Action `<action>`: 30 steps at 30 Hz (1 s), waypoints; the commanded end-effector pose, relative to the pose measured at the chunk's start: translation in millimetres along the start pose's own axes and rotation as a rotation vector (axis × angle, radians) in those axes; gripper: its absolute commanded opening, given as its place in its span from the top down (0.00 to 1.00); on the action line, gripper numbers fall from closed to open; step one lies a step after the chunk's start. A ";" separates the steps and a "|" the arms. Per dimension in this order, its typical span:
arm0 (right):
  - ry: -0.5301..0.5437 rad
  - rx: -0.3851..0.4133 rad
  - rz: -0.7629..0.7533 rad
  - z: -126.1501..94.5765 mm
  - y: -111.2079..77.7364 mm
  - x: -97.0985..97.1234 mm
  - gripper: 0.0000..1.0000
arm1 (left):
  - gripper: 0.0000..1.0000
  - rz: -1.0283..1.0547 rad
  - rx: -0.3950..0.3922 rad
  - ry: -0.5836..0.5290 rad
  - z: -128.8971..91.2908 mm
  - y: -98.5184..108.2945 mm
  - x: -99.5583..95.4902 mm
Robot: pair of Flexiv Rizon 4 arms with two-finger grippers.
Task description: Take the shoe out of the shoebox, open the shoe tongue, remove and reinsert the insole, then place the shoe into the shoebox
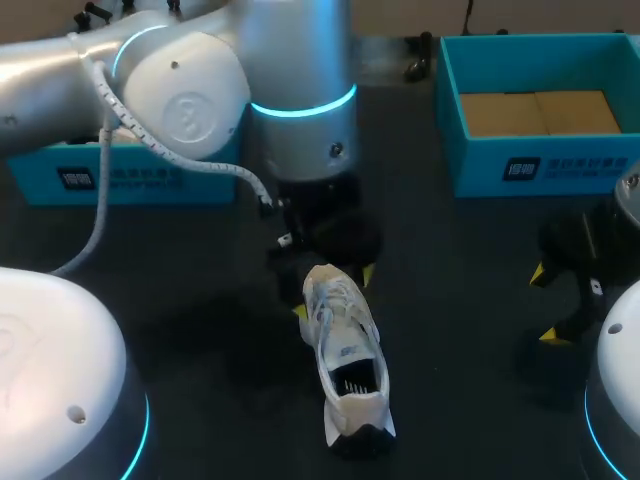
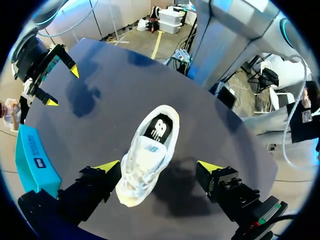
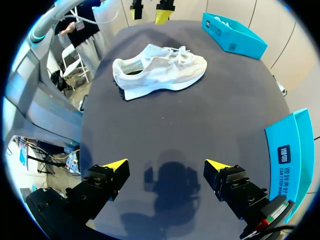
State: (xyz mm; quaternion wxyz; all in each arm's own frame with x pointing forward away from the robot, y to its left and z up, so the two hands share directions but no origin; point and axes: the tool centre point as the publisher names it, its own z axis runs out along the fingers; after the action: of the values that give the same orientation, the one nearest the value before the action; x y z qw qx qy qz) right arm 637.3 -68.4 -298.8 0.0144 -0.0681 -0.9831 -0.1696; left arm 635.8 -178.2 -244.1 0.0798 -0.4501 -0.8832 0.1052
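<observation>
The white shoe (image 1: 345, 350) is standing on its sole on the dark table (image 1: 450, 300), outside of the shoebox, about in the middle of the table. Its toe is pointing to the far side and its heel to the near edge. In the left wrist view the shoe (image 2: 147, 155) is showing its opening from above, and a dark insole (image 2: 160, 131) is lying inside it. The laces are looking loose over the tongue.

The left gripper (image 1: 334, 293) is hanging over the toe of the shoe with its fingers apart, one at each side of the toe. In its own view the left gripper (image 2: 159, 166) is holding one yellow tip just beside the toe, perhaps touching it, and the other tip is standing clearly away, so it is not clamping the shoe.

The right gripper (image 1: 546, 306) is waiting at the right side of the table, well apart from the shoe. In the right wrist view the right gripper (image 3: 166, 164) is also spread open, with only bare table between its fingers.

The teal shoebox (image 1: 540, 160) is standing open at the far right corner, with brown cardboard on its bottom. A second teal box (image 1: 120, 175) is sitting at the far left, partly hidden behind the left arm.
</observation>
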 end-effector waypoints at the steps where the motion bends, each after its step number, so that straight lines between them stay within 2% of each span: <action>1: -0.002 0.002 0.000 0.4 0.1 1.2 0.00 | 0.00 -0.178 -0.074 -0.001 11.7 -19.1 3.1; 3: -0.002 0.002 0.000 0.4 0.1 1.2 0.00 | 0.00 -0.320 -0.123 -0.025 16.8 -32.1 6.6; 4: -0.002 0.002 0.000 0.4 0.1 1.2 0.00 | 0.00 -0.354 -0.102 0.006 16.3 -37.3 8.3; 8: -0.002 0.002 0.000 0.4 0.1 1.2 0.00 | 0.00 -0.827 -0.062 0.003 10.7 -48.4 8.2; 10: -0.002 0.002 0.000 0.4 0.1 1.2 0.00 | 0.00 -0.983 -0.183 -0.122 5.2 -53.0 13.5; 18: -0.002 0.002 0.000 0.4 0.1 1.2 0.00 | 0.00 -0.983 -0.183 -0.122 5.2 -53.0 13.5; 22: -0.002 0.002 0.000 0.4 0.1 1.2 0.00 | 0.00 -1.098 -0.155 -0.136 21.0 -59.7 17.4; 26: -0.002 0.002 0.000 0.4 0.1 1.2 0.00 | 0.00 -1.148 -0.176 -0.189 35.1 -69.0 23.5; 30: -0.002 0.002 0.000 0.4 0.1 1.2 0.00 | 0.00 -1.185 -0.162 -0.179 48.7 -70.4 24.9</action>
State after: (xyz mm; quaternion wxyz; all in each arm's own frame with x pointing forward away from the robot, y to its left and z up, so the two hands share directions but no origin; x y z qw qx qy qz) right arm 637.2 -68.4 -298.8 0.0143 -0.0681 -0.9831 -0.1696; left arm 561.6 -199.2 -260.3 0.0340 0.0163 -0.9991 0.0190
